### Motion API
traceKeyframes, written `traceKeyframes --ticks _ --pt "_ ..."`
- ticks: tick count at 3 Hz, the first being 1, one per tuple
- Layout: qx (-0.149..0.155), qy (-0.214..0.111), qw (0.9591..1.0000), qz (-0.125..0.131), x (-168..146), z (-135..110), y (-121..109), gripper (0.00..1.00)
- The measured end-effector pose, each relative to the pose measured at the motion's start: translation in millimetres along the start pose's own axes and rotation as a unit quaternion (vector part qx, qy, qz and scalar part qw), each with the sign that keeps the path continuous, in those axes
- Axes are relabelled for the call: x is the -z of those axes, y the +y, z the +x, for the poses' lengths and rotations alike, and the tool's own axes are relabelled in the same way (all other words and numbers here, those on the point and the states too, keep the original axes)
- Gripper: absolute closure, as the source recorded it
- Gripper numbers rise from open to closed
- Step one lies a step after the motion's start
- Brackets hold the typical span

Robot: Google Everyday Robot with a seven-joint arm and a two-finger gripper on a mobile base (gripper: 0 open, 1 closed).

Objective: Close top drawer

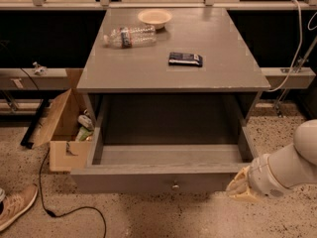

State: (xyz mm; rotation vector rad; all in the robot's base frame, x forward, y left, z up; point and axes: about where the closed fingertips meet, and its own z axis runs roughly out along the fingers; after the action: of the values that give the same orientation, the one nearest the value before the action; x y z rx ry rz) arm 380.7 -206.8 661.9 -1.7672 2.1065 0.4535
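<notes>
The top drawer (163,180) is gray wood, pulled far out of the gray cabinet (173,78). Its inside looks empty and its plain front carries one small metal knob (175,186) at centre. My gripper (238,186) is at the drawer front's right end, close to or touching its corner. The white arm (292,165) comes in from the lower right. The lower drawers are hidden behind the open one.
On the cabinet top lie a plastic bottle (130,35), a pale bowl (154,17) and a dark packet (185,59). An open cardboard box (62,128) with items stands left of the cabinet. A shoe (15,206) and a black cable (69,209) lie on the speckled floor.
</notes>
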Motion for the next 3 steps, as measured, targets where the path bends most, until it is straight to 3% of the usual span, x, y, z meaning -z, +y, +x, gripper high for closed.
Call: traceKeyframes --ticks 2,3 --pt "0.036 -0.029 0.9982 0.039 -48 18 -27 1.0" --pt "0.037 -0.032 0.9973 0.054 -55 20 -37 1.0"
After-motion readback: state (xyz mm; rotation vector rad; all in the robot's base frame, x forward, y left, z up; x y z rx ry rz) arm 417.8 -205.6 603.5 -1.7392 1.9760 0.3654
